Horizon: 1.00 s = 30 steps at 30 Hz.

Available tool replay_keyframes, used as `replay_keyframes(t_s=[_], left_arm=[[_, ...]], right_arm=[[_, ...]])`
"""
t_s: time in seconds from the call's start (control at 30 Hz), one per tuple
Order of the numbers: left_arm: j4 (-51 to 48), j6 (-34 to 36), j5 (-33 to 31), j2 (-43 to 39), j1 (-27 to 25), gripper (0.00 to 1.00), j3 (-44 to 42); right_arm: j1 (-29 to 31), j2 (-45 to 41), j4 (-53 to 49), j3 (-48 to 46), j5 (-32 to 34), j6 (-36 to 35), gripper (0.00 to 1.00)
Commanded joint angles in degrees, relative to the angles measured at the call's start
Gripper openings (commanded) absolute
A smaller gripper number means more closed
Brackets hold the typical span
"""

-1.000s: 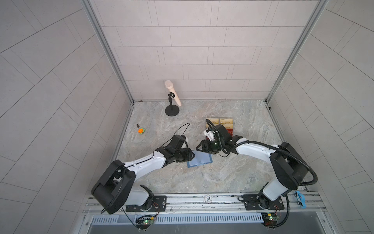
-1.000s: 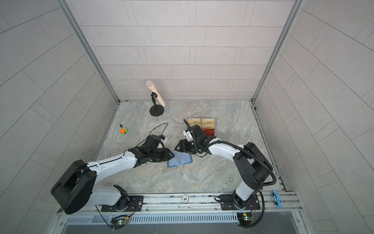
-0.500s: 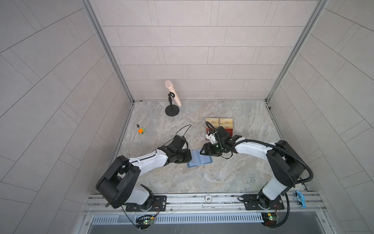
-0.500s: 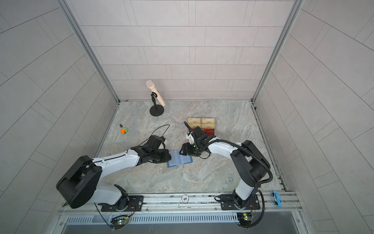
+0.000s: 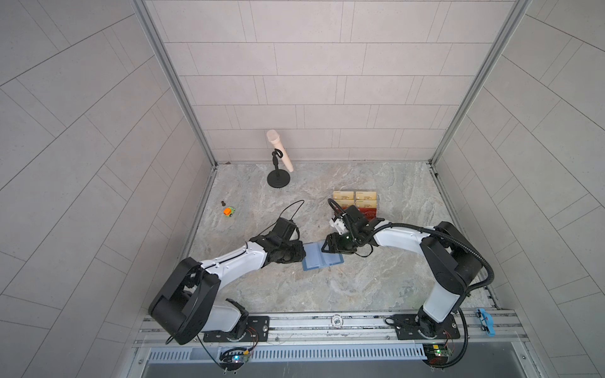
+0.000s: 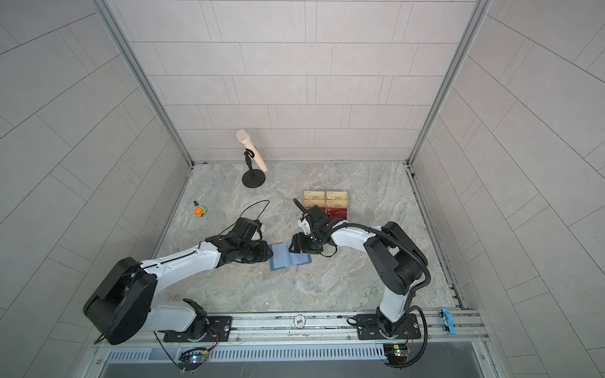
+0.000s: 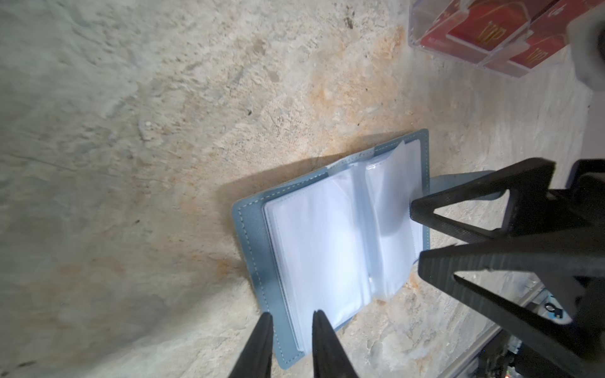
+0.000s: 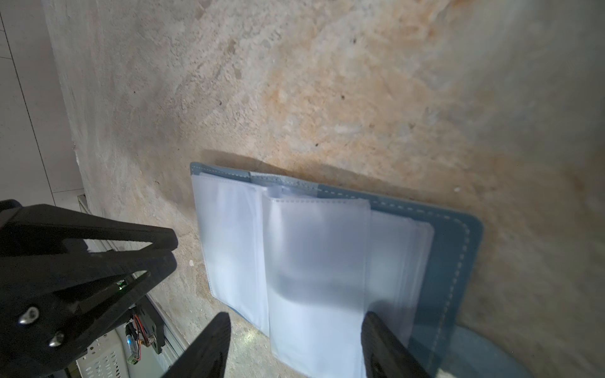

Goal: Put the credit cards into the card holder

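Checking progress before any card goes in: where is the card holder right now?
In both top views the card holder lies open on the marble table, front of centre, between the left pincer and right pincer.

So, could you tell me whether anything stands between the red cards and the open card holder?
No loose object lies between them. The credit cards sit inside a clear stand, and the right gripper hangs over the card holder on that side.

1. Both top views are bright, evenly lit and sharp; straight lines bow toward the edges.
2. Soft, faint shadows lie on the surface [image 5: 360, 288].
3. The wrist views are dimmer and warm-tinted. The holder [image 7: 253, 248] casts a dark shadow, and its sleeves [image 8: 314, 248] glare white and blurred.
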Motion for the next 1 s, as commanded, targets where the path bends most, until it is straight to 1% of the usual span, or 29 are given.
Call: replay_keyframes(t_s=[0.0,0.17,0.37,0.5,0.8,0.97], left_arm=[[-1.5,0.9,-1.1,0.8,0.5,0.2,-1.0],[-0.6,1.0,-0.5,1.1,1.0,0.17,-1.9],[1.7,0.7,0.7,2.6,1.0,0.16,-3.0],[3.0,0.3,1.4,3.4,1.0,0.16,-3.1],[3.8,0.9,1.9,5.4,1.1,0.16,-2.4],[4.2,1.1,2.4,5.5,2.0,0.16,-2.4]], right_arm=[[0.6,1.2,-1.7,0.8,0.8,-0.4,0.66],[1.2,2.1,-0.2,0.8,-0.6,1.3,0.66],[1.7,2.9,6.2,-0.2,-4.4,5.9,0.66],[1.9,3.5,9.6,-0.5,-6.5,8.4,0.66],[2.9,3.5,14.5,-0.5,-8.9,12.2,0.66],[3.1,3.3,20.6,-1.6,-10.8,15.9,0.66]])
